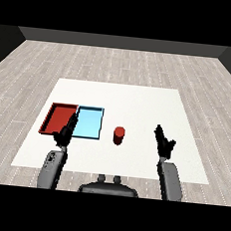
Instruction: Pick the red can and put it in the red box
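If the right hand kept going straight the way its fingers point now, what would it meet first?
Nothing, apparently: the right hand points up the white table, passing right of the small red can. Depth is unclear.

One white rectangular table (139, 97). Two shallow rectangular trays on it, side by side: one red tray (55, 116), one light blue tray (91, 122). One short red cylindrical can (119, 135), upright, the only can in sight. Two grey forearms, one per side, each ending in one black hand: left hand (66, 132), right hand (164, 141).
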